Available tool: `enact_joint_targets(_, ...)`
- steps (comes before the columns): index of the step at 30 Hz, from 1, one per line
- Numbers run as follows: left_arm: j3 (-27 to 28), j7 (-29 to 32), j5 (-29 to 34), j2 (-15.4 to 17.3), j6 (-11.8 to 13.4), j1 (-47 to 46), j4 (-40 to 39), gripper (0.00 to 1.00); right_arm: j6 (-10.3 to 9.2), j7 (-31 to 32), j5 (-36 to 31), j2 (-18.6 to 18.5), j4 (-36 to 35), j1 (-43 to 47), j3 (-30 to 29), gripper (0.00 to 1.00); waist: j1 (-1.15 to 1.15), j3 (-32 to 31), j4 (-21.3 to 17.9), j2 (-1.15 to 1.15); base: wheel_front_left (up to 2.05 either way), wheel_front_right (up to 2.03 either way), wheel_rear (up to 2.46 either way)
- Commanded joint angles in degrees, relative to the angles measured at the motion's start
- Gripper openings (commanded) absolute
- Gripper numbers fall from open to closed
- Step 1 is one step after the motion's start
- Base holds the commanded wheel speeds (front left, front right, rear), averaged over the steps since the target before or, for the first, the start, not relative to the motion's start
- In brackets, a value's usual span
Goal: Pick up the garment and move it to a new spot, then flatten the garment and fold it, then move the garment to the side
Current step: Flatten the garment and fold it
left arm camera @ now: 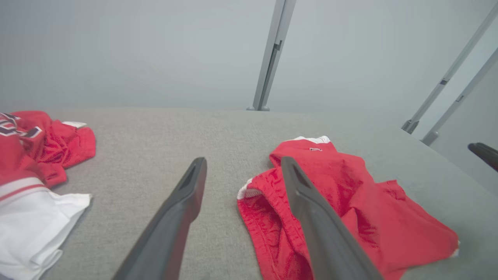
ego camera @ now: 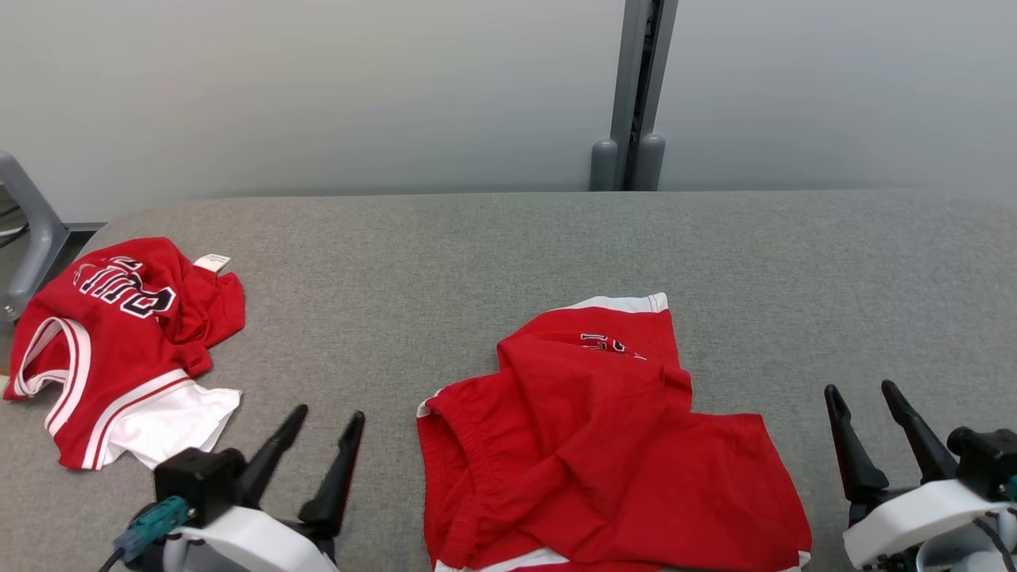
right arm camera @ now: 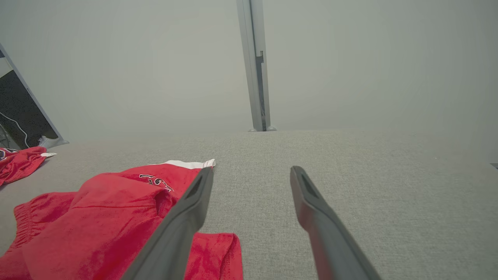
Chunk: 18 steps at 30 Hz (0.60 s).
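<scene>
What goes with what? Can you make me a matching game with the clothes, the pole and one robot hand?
Things:
1. red shorts
2. red and white jersey
3. grey post
4. right gripper

Places or states:
a. bunched up at the far left of the table
b. open, holding nothing, at the lower right
c. rumpled in the middle, between the two grippers
d. standing upright behind the table

Pairs: 1-c, 2-a, 3-d, 4-b

grey fabric-covered table point(ego camera: 508, 238) before a pale grey wall point(ego camera: 318, 79) with a vertical metal post point(ego camera: 636, 79)
</scene>
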Motion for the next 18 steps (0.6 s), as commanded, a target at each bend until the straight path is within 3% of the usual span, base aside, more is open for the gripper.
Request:
enact_joint_targets(1,1.39,-2.82,2.12,0.56,1.73,-0.66,0.14,1.00,0.02,-0.25,0.18,-0.34,0.14,1.16,0.26,1.00,0.00,-0.26,-0.52,0.00,0.00,0.00,0.00)
enact_joint_targets(8,5.50,-14.56,6.11,-1.75,6.78,0.89,0.48,1.00,0.02,0.60,1.62,-0.10,-0.56,3.51,3.19,1.00,0.00,1.06,-2.84,0.00,0.00,0.00,0.00)
enact_joint_targets(18,5.66,-16.90,6.98,-3.78,6.18,-1.57,2.74,1.00,0.02,10.67,11.41,-2.50,-0.50,3.25,16.06,1.00,0.00,2.66,-2.57,0.00,0.00,0.00,0.00)
